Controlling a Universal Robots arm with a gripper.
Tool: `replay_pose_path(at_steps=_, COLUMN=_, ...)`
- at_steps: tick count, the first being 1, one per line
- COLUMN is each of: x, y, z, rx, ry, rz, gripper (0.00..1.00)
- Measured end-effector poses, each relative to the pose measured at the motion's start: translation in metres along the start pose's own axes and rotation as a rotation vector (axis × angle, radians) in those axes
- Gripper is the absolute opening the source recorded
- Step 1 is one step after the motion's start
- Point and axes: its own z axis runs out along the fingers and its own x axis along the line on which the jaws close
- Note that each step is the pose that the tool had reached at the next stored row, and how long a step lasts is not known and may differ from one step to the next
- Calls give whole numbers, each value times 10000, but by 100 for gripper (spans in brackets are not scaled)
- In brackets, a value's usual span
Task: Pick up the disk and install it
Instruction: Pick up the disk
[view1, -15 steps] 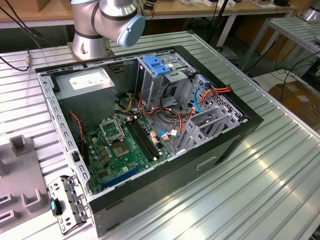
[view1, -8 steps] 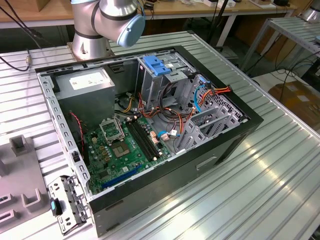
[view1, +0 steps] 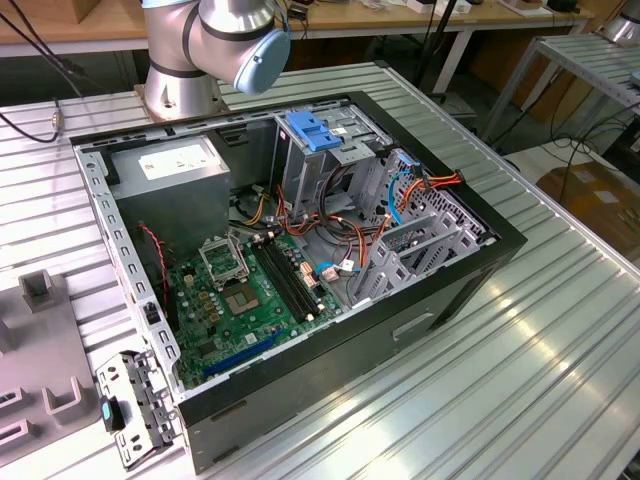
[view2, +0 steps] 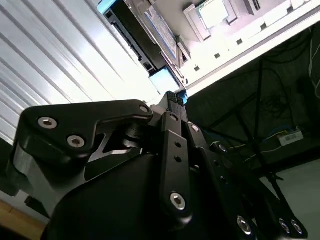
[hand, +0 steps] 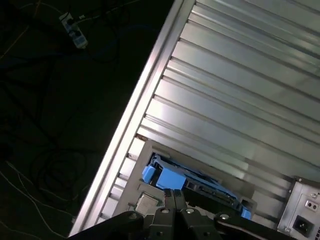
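Observation:
The disk (hand: 167, 178) stands on edge in a grey holder by the edge of the ribbed metal table (hand: 240, 100). It has a dark body, and its blue side bracket faces the table edge. In the second wrist view the disk (view2: 157, 25) shows its pale label. My gripper (hand: 174, 192) hangs a little above the disk's bracket end, apart from it. Its two black fingers are pressed together with nothing between them. The second wrist view shows the same gripper (view2: 173, 96) from behind its linkage.
In the exterior view an open computer case (view1: 480, 262) lies on the table, with a motherboard, loose cables, a grey power-supply box (view1: 180, 165) and a metal drive cage topped by a blue latch (view1: 315, 130). The arm's base (view1: 180, 70) stands behind it. Grey fixtures (view1: 40, 340) sit at the exterior view's left.

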Motion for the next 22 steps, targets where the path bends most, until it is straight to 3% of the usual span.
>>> replay_pose_path(at_steps=3, x=0, y=0, z=2, rx=-7, ry=42, rz=-979, gripper=11)
replay_pose_path(at_steps=12, x=-1, y=-1, z=4, rx=-20, ry=128, rz=-2963, gripper=11)
replay_pose_path(at_steps=17, x=-1, y=-1, z=4, rx=-27, ry=168, rz=-3884, gripper=11)
replay_pose_path(at_steps=22, x=-2, y=-2, z=5, rx=-38, ry=234, rz=-5414, gripper=11)
